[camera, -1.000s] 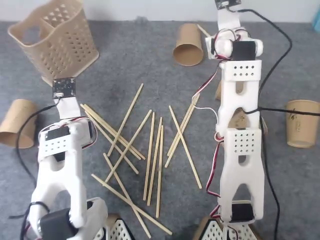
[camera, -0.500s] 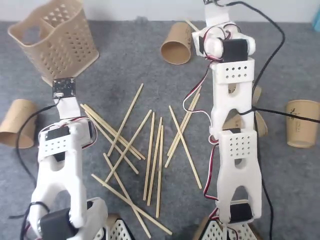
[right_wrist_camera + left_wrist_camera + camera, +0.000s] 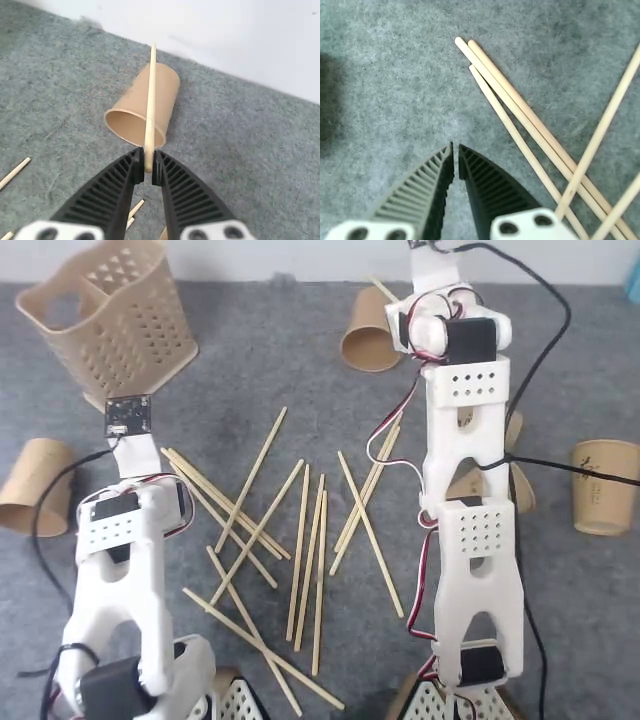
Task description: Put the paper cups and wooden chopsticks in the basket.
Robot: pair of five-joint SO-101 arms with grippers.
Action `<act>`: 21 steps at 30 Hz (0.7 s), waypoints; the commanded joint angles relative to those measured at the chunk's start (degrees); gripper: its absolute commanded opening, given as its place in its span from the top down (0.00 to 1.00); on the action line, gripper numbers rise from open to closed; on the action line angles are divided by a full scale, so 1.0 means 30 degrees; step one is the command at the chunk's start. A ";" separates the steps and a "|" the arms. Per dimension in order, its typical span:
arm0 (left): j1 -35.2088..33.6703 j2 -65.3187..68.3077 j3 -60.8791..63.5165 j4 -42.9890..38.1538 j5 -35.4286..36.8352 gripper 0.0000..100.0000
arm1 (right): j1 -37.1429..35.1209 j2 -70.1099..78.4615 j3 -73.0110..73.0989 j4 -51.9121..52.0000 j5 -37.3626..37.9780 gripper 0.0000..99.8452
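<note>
Basket (image 3: 140, 330) upright | paper cup (image 3: 165, 95) on its side | right jaws clamped on chopstick (image 3: 150, 100) | left jaws together

- High camera looks steeply down over the whole table (image 3: 300, 370).
- Left wrist camera: close above it, sharing chopstick ends (image 3: 476, 56).
- Right wrist camera: low, facing the far edge, sharing a tipped cup (image 3: 165, 95).

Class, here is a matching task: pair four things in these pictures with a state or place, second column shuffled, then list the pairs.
1. tan perforated plastic basket
2. left gripper
3. right gripper
4. brown paper cup beside the right gripper

A. shut on a wooden chopstick
B. lying on its side
C. standing upright at the high view's upper left
D. shut, holding nothing

Pairs: 1-C, 2-D, 3-A, 4-B
</note>
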 commanded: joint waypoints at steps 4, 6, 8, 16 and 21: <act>-0.0147 -0.0088 -0.0689 -0.0440 -0.0322 0.99 | 0.0806 0.0454 -0.0879 0.0278 -0.0117 0.99; -0.0147 -0.0088 -0.0689 -0.0440 -0.0322 0.99 | 0.1070 0.0571 -0.0879 0.0278 -0.0088 0.99; -0.0147 -0.0088 -0.0689 -0.0440 -0.0322 0.99 | 0.1392 0.0571 -0.0879 0.0308 -0.0059 0.99; -0.0147 -0.0088 -0.0689 -0.0440 -0.0322 0.99 | 0.1509 0.0454 -0.0879 0.1451 0.0000 0.99; -0.0147 -0.0088 -0.0689 -0.0440 -0.0352 0.99 | 0.1714 0.0396 -0.0879 0.2066 0.0000 0.99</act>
